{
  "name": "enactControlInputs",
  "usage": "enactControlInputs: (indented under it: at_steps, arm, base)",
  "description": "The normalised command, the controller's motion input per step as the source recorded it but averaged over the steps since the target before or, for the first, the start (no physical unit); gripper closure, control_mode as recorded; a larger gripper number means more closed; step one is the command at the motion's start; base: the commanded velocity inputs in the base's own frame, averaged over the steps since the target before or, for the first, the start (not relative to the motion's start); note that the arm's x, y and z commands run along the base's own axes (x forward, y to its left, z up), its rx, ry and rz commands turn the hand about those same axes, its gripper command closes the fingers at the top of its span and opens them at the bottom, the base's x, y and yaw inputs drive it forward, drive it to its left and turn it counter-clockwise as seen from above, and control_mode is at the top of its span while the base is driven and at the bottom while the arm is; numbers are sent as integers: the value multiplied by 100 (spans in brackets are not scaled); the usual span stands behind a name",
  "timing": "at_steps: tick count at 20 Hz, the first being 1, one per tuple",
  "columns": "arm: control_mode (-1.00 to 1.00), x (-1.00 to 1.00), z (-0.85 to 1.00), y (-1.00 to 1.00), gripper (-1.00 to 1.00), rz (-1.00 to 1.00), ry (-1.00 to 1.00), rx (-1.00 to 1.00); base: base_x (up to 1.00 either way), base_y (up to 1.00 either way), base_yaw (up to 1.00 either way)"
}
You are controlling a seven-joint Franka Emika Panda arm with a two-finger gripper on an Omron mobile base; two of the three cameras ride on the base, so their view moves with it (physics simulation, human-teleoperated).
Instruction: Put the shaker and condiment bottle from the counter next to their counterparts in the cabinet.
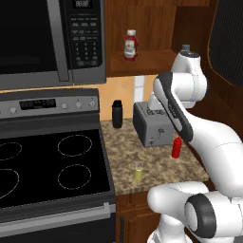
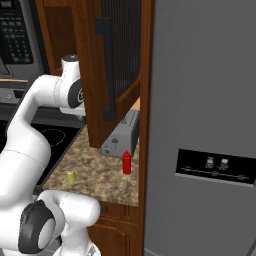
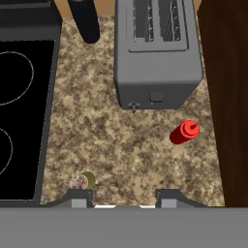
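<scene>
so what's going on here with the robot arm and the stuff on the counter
The arm hangs high over the counter, looking down with its gripper open and empty. Nothing is picked up yet. The shaker stands near the counter's front edge beside the stove, and the small red bottle stands in front of the toaster. The ketchup bottle waits up in the cabinet.

I can't make out a single readable word or number from here. The microwave (image 1: 52,40) keypad shows rows of pale marks too small to read, and its display is a blur. The stove (image 1: 50,156) panel has a faint strip of illegible characters. The ketchup bottle (image 1: 130,45) carries a white label, but its print is unreadable.
</scene>
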Motion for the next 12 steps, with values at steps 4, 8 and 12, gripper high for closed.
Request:
enactControlInputs:
  at_steps: [4, 8, 12]
  arm:
    - [-100, 0, -2, 0, -100, 0, 0, 0]
    - [-100, -7, -5, 2, -100, 0, 0, -1]
    - [-100, -19, -14, 0, -100, 0, 0, 0]
  base:
    - [0, 0, 0]
    - [0, 0, 0]
    - [0, 0, 0]
